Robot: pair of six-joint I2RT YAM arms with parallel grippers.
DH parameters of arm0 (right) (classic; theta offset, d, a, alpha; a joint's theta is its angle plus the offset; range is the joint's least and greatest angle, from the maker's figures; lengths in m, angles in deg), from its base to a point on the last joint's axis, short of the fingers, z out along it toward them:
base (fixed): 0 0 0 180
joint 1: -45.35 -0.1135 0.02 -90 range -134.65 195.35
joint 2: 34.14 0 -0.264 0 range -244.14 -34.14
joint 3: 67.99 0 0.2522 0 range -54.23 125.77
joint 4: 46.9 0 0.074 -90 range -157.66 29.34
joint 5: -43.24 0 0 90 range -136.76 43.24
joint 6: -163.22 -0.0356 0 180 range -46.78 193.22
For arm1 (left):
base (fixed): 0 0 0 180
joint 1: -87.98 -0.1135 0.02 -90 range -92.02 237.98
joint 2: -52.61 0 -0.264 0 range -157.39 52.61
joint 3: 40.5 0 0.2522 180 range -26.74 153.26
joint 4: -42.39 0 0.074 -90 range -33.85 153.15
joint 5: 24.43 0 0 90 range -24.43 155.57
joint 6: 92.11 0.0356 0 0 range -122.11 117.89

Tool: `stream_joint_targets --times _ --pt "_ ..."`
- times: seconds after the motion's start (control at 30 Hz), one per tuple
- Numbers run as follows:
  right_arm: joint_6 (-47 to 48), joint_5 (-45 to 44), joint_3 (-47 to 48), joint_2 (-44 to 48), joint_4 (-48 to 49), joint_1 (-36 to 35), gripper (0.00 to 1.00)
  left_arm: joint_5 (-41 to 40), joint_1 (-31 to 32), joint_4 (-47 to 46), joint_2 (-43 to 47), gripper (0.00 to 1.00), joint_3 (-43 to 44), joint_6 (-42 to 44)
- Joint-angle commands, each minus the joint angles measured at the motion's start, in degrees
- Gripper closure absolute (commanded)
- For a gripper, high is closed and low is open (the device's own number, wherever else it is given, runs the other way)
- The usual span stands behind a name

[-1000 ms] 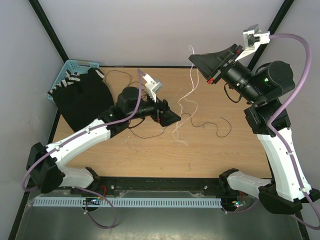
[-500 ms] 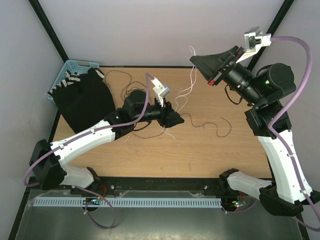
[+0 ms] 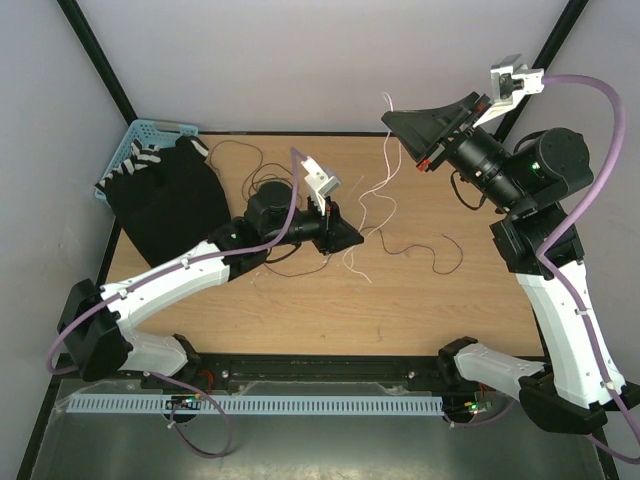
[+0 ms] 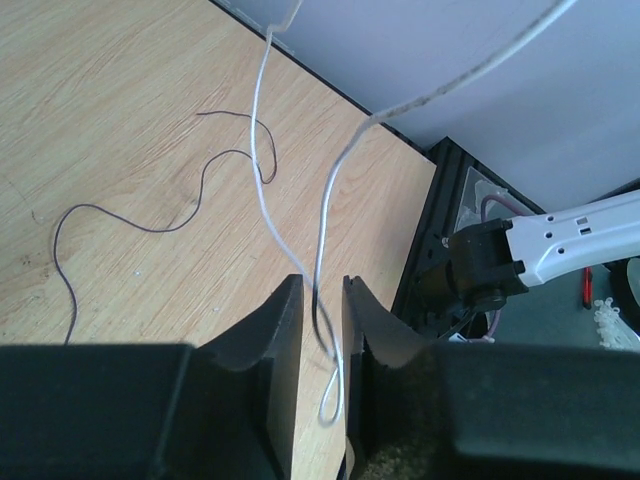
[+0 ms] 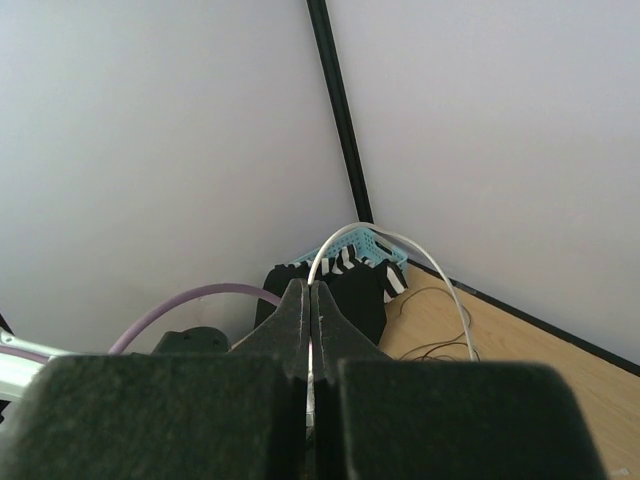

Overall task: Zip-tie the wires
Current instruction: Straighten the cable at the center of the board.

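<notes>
While checking desk's (image 3: 300, 310) far-right corner, found right gripper (image 3: 388, 118) raised, clamped on white strands (image 3: 388, 165). Noted left gripper (image 4: 322, 285) well above mid-desk, jaws slightly apart astride strands. Observed wires (image 4: 150, 230) loose mid-desk, toward right edge.

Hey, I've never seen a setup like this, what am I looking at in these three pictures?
Two robot arms are bolted at the near edge of a wooden table. One picture looks down from above; the other two come from a camera on each arm's wrist. The right gripper, raised high, is shut on pale thin strands that hang down. The left gripper is held well above the table, its jaws a narrow gap apart with those strands running between them. Thin dark wires lie curled on the wood. At the far left corner, a black cloth spills from a blue basket.
</notes>
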State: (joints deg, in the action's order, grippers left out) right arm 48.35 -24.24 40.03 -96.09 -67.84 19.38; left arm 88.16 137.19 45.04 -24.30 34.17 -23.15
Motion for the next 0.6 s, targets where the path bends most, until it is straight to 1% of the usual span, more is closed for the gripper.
stream_joint_targets --times 0.0,0.1,0.13,0.2,0.27,0.3,0.37,0.43,0.5,0.57 --pt "0.5 -0.5 -0.3 0.8 1.1 -0.3 1.0 1.5 0.1 -1.9 -0.3 0.73 2.1 0.2" --pt "0.3 -0.4 -0.5 0.7 1.1 -0.4 1.0 1.5 0.0 -1.9 -0.1 0.72 2.1 0.2" --pt "0.2 -0.4 -0.6 0.7 1.2 -0.3 1.0 1.3 0.1 -1.9 0.0 0.74 2.1 0.3" --pt "0.2 -0.4 -0.7 0.8 1.2 -0.3 1.0 1.2 0.1 -1.9 0.0 0.83 2.1 0.5" --pt "0.4 -0.5 -0.8 0.8 1.1 -0.3 1.0 1.0 0.0 -1.9 0.1 0.96 1.9 0.8" --pt "0.6 -0.6 -0.9 0.9 1.1 -0.3 1.0 0.8 0.0 -1.9 0.4 1.0 1.6 1.0" --pt "1.1 -1.2 -1.6 1.2 0.7 -0.3 1.0 -1.1 0.0 -1.4 1.5 1.0 0.9 2.2" --pt "3.0 -2.2 -2.6 1.6 -0.3 -0.4 0.99 -5.1 -0.1 0.8 3.4 1.0 0.6 4.6" --pt "5.1 -4.0 -4.5 2.2 -2.5 -0.4 0.98 -8.9 -0.2 5.5 5.5 1.0 1.5 7.8" --pt "8.2 -9.4 -6.4 2.9 -6.2 -0.3 0.97 -11.8 -0.3 11.4 6.6 1.0 4.0 11.2"
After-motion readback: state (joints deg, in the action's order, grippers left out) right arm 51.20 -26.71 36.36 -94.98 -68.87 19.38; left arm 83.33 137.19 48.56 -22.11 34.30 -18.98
